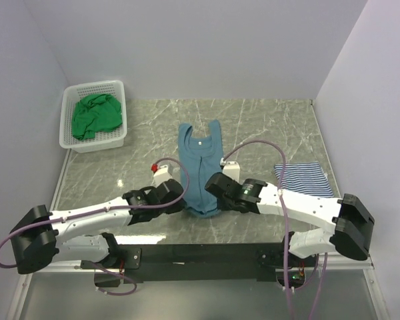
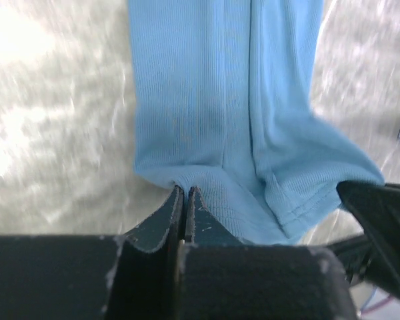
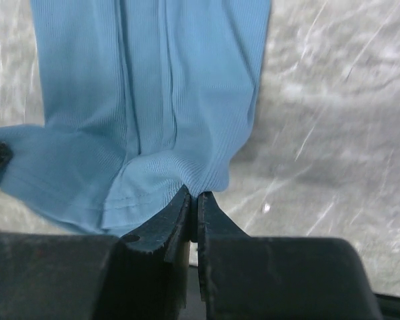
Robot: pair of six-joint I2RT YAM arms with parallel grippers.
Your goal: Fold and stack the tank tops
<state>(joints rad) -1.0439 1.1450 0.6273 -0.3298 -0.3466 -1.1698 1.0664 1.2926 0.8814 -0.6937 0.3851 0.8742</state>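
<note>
Marble table [image 1: 267,127]: left gripper [image 2: 185,192] and right gripper [image 3: 194,196] pinch teal top [image 1: 199,167] (jaws closed).

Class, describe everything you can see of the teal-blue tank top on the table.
The plain teal-blue ribbed-knit tank top lies on the grey marbled table, folded lengthwise into a narrow strip, straps at the far end. A small white tag shows at the neckline. The left hand and right hand, both shut, pinch its near hem corners.
</note>
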